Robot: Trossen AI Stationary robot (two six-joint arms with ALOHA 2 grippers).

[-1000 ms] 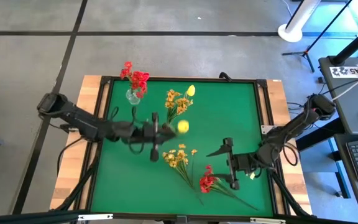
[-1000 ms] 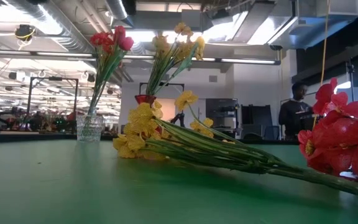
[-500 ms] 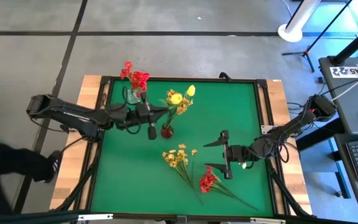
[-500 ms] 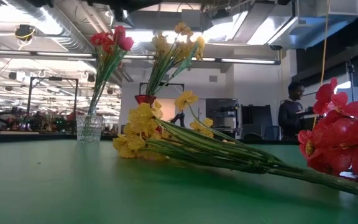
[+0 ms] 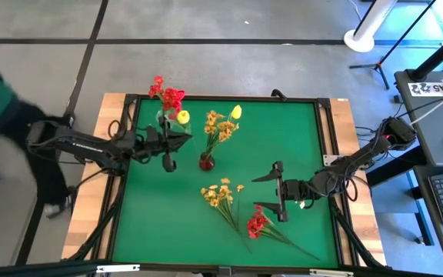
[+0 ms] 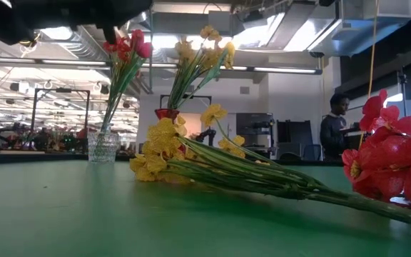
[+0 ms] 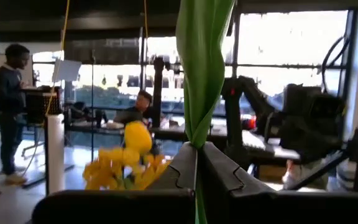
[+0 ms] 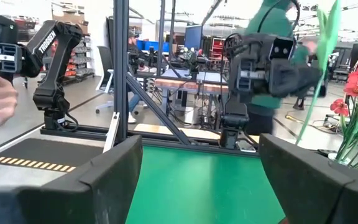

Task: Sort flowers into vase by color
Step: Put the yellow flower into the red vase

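The flowers are spread over the green table (image 5: 298, 138) in the high view: red ones (image 5: 168, 95) stand in a clear vase (image 5: 163, 119) at the far left, yellow ones (image 5: 219, 123) in a red vase (image 5: 206, 162) beside it, while a yellow spray (image 5: 220, 194) and a red spray (image 5: 257, 224) lie loose nearer the front. The left gripper (image 5: 177, 135) hangs just by the clear vase, clenched on the stem of a yellow tulip (image 5: 183, 117); the right gripper (image 5: 278, 190) hovers spread wide and empty, high above the table. Down at table level, the yellow spray (image 6: 164, 150) and the red spray (image 6: 394, 160) lie on the felt, both vases standing behind. From the left wrist, the fingers (image 7: 182, 174) pinch a green stem (image 7: 201, 74). From the right wrist, broad fingers (image 8: 104, 180) stand far apart with nothing between them, and the left arm (image 8: 266, 59) shows across the table.
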